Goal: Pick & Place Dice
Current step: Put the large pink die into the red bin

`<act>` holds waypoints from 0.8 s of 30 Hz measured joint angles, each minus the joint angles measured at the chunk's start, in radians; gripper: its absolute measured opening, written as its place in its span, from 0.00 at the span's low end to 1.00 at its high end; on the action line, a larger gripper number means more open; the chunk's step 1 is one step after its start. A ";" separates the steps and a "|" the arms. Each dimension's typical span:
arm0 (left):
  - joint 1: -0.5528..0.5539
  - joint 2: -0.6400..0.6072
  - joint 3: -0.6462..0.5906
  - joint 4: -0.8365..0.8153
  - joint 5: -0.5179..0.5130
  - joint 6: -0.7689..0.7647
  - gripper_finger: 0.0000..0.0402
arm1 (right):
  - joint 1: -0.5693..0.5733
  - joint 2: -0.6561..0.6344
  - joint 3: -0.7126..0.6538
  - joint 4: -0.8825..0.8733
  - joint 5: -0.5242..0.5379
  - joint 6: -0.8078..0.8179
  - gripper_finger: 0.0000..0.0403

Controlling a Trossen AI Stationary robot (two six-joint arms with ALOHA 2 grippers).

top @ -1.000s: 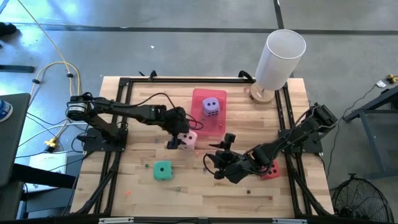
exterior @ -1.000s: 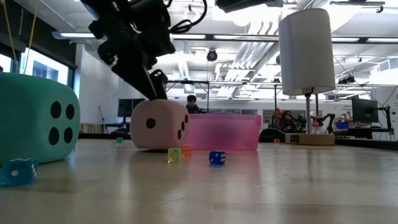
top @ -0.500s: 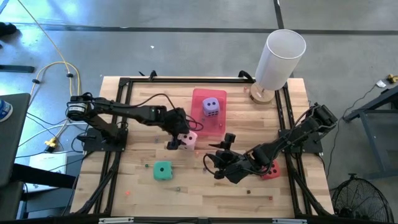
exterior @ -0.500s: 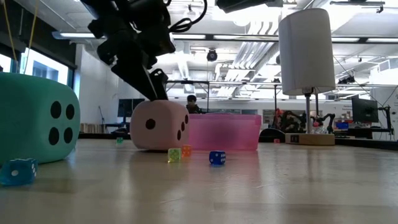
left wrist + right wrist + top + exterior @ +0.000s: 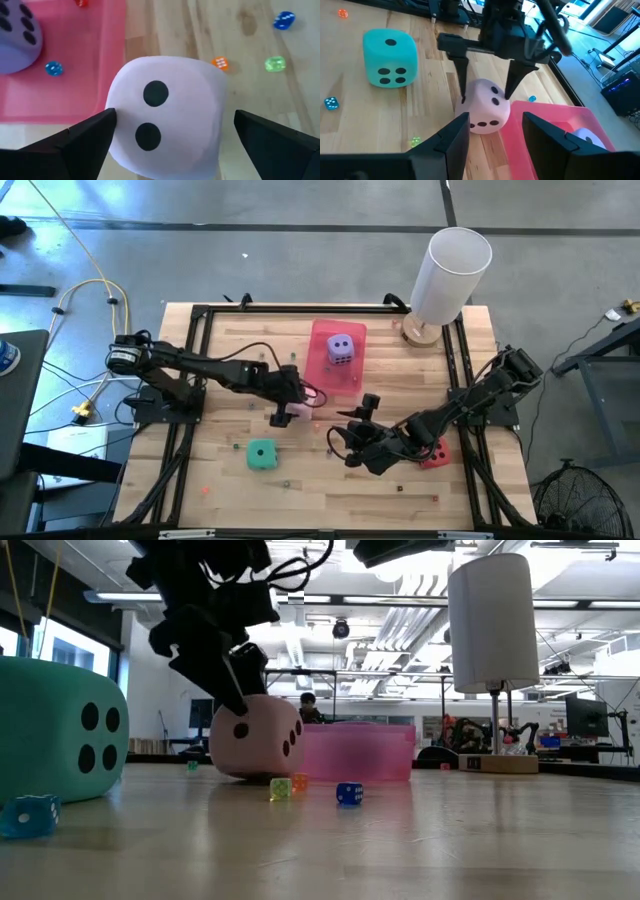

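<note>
While my left claw [image 5: 167, 145] stands spread wide, its fingers [image 5: 80, 137] flank the pale pink die [image 5: 167, 122] on both sides without gripping it; the die rests on the table [image 5: 220, 330], just beside the pink tray [image 5: 355, 375]. Seen from my right wrist, the left claw [image 5: 487, 87] comes down over that die [image 5: 487, 112], a finger to each side. From table height, the pink die [image 5: 255, 737] sits touching or nearly touching the tray wall [image 5: 365, 752].

My right claw [image 5: 345, 442] hangs near the table's middle front, partly open and holding nothing.

Nearest the front edge lies the teal die [image 5: 262, 453], well apart from the others. The red die [image 5: 436, 452] sits under my right arm, partly hidden. Farther back, the purple die [image 5: 340, 348] rests inside the tray. Small coloured dice [image 5: 348, 793] are scattered on the wood. At the far right corner stands a white cylinder [image 5: 450, 275] on a wooden base.
</note>
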 joint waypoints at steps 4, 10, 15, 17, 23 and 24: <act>-0.013 0.000 0.000 0.001 -0.017 0.005 0.99 | -0.005 0.000 0.000 0.000 0.008 -0.004 0.43; -0.028 0.000 0.000 0.000 -0.026 -0.008 0.99 | -0.020 0.000 0.000 0.000 -0.003 -0.003 0.43; -0.090 -0.017 0.000 -0.009 -0.120 -0.007 0.99 | -0.026 0.000 0.000 -0.002 -0.022 -0.003 0.43; -0.123 -0.033 0.000 -0.008 -0.189 -0.003 0.99 | -0.026 0.000 0.000 -0.002 -0.022 -0.003 0.43; -0.191 -0.053 0.000 0.007 -0.355 0.057 0.99 | -0.026 0.000 0.000 -0.003 -0.023 -0.004 0.43; -0.192 -0.053 0.000 0.007 -0.359 0.058 0.99 | -0.026 0.000 0.000 -0.003 -0.022 -0.003 0.43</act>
